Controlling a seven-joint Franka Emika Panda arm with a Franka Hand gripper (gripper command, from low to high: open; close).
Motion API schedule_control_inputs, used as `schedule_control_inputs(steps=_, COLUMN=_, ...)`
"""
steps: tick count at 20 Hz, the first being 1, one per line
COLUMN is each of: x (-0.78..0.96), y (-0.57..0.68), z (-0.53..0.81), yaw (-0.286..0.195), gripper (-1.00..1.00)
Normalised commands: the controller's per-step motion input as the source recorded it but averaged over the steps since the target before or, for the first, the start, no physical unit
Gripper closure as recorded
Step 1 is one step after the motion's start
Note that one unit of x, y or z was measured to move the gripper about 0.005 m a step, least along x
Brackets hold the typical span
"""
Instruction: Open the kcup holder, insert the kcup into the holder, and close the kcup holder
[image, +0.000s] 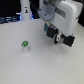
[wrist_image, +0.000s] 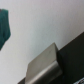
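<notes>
The kcup (image: 25, 46), a tiny white pod with a green top, stands upright on the white table toward the exterior view's left. My gripper (image: 58, 36) hangs above the table well to the exterior view's right of the pod. The dark blocks under it are the kcup holder. The kcup holder is only partly seen in the exterior view, where the arm covers that side. In the wrist view a black boxy body (wrist_image: 72, 52) with a grey front face (wrist_image: 42, 67) fills one corner; this looks like the kcup holder. A teal finger pad shows at the left edge of the wrist view.
A tall white bottle-like post (image: 25, 11) stands at the back on the exterior view's left, with dark clutter (image: 7, 20) beside it. The blurred teal finger pad sits at the edge of the wrist view. The white arm body (image: 62, 15) fills the upper right.
</notes>
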Motion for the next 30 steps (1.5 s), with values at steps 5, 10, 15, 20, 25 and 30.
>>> schedule_control_inputs(steps=5, x=-0.31, y=-0.45, z=0.03, yaw=-0.251, gripper=-1.0)
schedule_control_inputs(steps=10, x=-0.33, y=-0.46, z=0.0, yaw=-0.241, gripper=-1.0)
schedule_control_inputs(steps=15, x=-0.37, y=-0.46, z=-0.03, yaw=-0.233, gripper=-1.0)
schedule_control_inputs(steps=20, x=-0.42, y=-0.45, z=-0.14, yaw=-0.229, gripper=-1.0)
schedule_control_inputs(steps=25, x=-0.41, y=-0.48, z=-0.31, yaw=-0.229, gripper=-1.0)
schedule_control_inputs(steps=30, x=-0.39, y=-0.49, z=-0.44, yaw=-0.234, gripper=-1.0)
